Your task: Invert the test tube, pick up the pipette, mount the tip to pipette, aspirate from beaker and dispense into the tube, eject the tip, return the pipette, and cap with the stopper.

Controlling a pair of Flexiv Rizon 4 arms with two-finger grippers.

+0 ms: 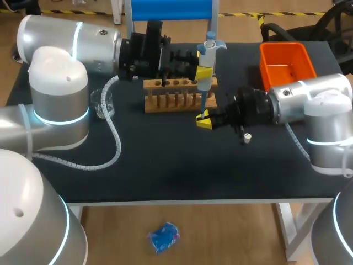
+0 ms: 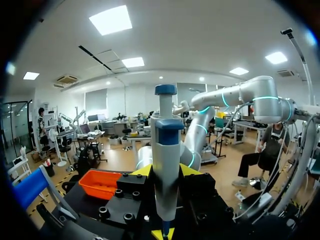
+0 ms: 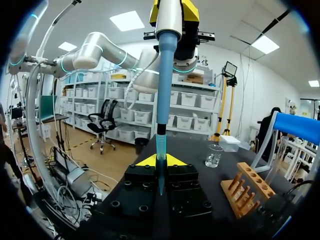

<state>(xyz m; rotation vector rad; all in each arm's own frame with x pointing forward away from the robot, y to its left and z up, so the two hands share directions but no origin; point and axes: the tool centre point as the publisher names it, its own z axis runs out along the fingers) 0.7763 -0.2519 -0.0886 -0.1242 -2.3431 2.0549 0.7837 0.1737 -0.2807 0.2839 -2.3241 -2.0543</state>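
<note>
My left gripper (image 1: 202,70) is shut on the body of a blue and white pipette (image 1: 208,51) and holds it upright over the right end of the wooden rack (image 1: 179,95). The left wrist view shows the pipette (image 2: 165,165) standing between that gripper's (image 2: 166,172) yellow fingers. Its shaft runs down to a pale blue tip (image 3: 160,152). My right gripper (image 1: 204,119) is shut on this tip just in front of the rack, and the tip sits between its (image 3: 160,161) yellow tips. A small glass beaker (image 1: 102,102) stands at the left. A white stopper (image 1: 247,137) lies under my right wrist.
An orange bin (image 1: 285,64) sits at the table's back right corner. The rack (image 3: 247,188) and the beaker (image 3: 214,155) lie to one side of my right gripper. A white cable loops over the table left of centre.
</note>
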